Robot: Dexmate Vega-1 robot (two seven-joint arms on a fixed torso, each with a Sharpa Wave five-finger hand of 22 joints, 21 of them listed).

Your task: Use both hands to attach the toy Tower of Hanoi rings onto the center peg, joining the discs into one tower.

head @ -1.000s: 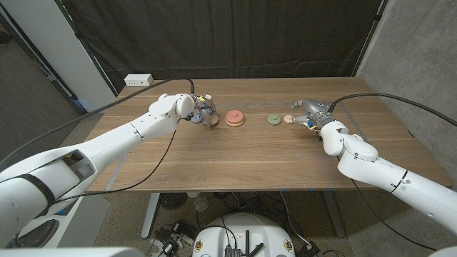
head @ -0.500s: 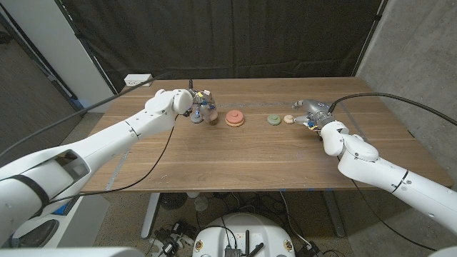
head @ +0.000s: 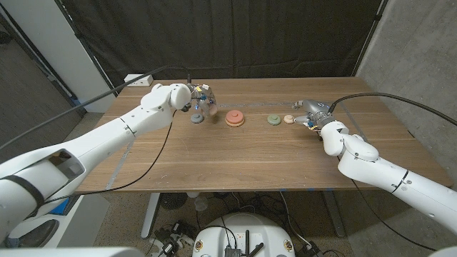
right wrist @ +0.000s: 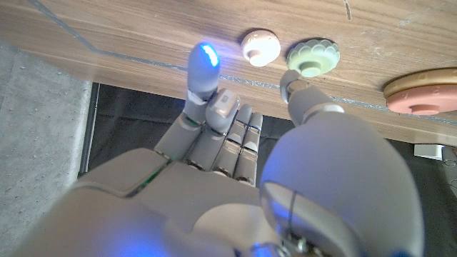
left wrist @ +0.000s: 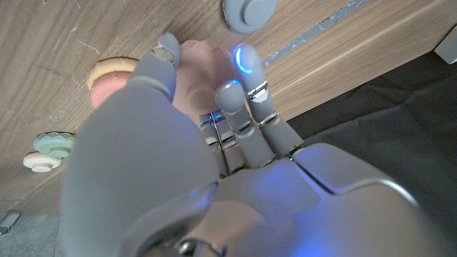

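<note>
My left hand [head: 202,98] is raised above the table's back left and pinches a pink ring [left wrist: 198,64] between thumb and fingers. Below it a grey-blue disc [head: 196,118] lies on the wood, also seen as the grey-blue disc [left wrist: 248,11] past the fingertips. The centre peg base with an orange and pink stack [head: 235,118] stands just right of it. A green ring [head: 274,119] and a small cream ring [head: 288,119] lie further right. My right hand [head: 312,113] hovers beside the cream ring [right wrist: 260,46], thumb and one finger stretched out, holding nothing.
A white power strip [head: 138,80] sits at the table's back left corner. Black cables run over the table [head: 235,160] to both wrists. A dark curtain hangs behind the far edge. Bare wood spreads across the front half.
My left hand has risen from the table with the pink ring, uncovering the grey-blue disc beneath. The right hand has stayed where it was.
</note>
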